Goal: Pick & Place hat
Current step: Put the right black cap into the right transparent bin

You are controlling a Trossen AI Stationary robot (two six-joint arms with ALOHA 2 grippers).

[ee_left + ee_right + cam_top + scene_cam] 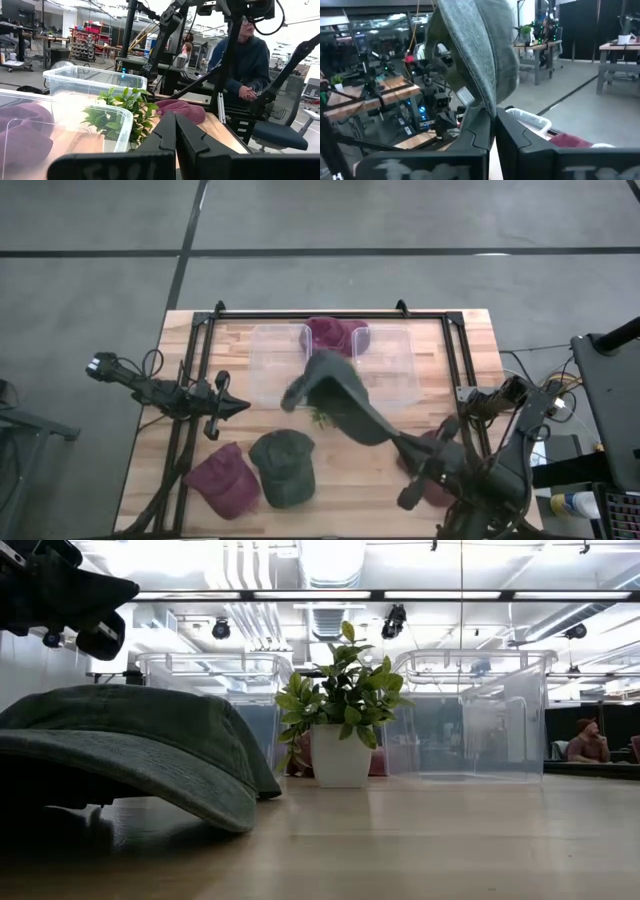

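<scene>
A grey-green hat (332,388) hangs in the air over the small plant (320,418) and the near edge of the clear bins (278,370). My right gripper (385,432) is shut on it, reaching in from the table's near right. A darker green hat (283,467) and a maroon hat (225,480) lie on the table near its front edge. Another maroon hat (436,478) lies partly under my right arm. One more maroon hat (335,332) sits where the two bins meet. My left gripper (243,406) is shut at the left and holds nothing. My right gripper pinches the grey-green hat's edge (489,106) between its two fingers, close to the inner label. The fingers come level from the table's near right. The hat is lifted clear of the table and spreads out beyond the fingertips toward the bins.
Two clear bins (392,365) stand side by side at the far middle. The potted plant (340,710) stands just in front of them. Black rails (195,380) run along the table's left and right sides. A person (247,55) sits beyond the right edge.
</scene>
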